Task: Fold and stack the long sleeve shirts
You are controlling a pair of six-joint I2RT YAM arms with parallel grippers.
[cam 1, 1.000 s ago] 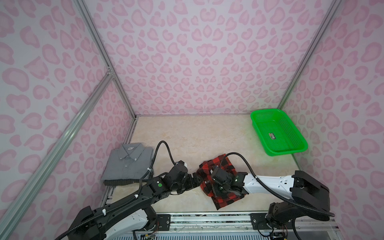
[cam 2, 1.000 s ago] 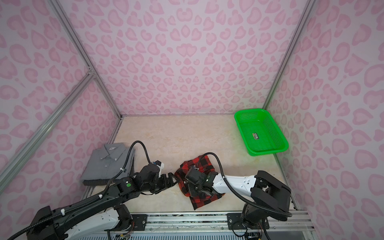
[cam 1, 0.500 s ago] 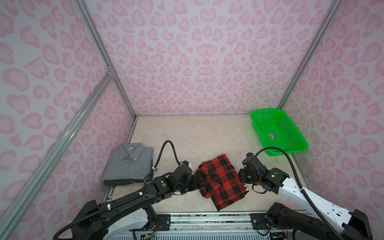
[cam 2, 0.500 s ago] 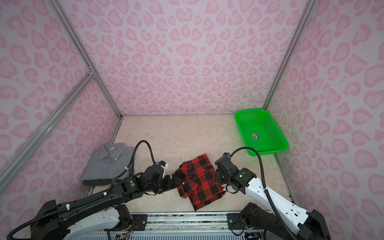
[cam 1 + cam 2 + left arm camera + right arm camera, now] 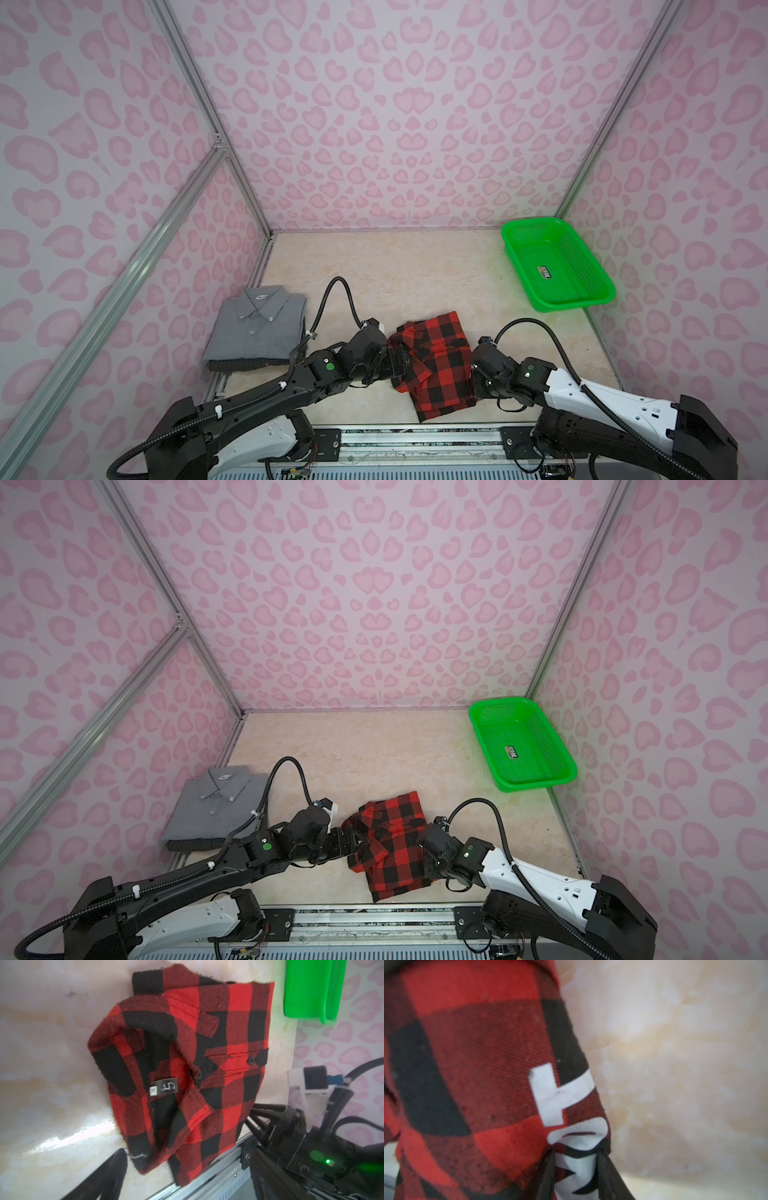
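Observation:
The red-and-black checked shirt [image 5: 440,365] [image 5: 395,841] lies folded near the table's front edge, its collar and neck label [image 5: 164,1087] turned to the left. My left gripper [image 5: 401,361] [image 5: 349,843] stands open at the collar side; one black finger [image 5: 116,1169] shows beside the cloth and grips nothing. My right gripper [image 5: 476,374] [image 5: 426,856] is at the shirt's right edge. Its two fingers are closed on a fold of checked cloth with white print [image 5: 577,1167]. The plain grey shirt [image 5: 255,328] [image 5: 216,808] lies folded flat at the left wall.
A green perforated basket [image 5: 573,305] [image 5: 536,785] stands at the back right against the wall. A metal rail [image 5: 415,436] runs along the table's front edge, just below the checked shirt. Pink patterned walls close in three sides.
The right arm lifted off the checked shirt, swung out to the right, then came back in to the shirt's right edge. The shirt lies flatter. The left arm has barely moved.

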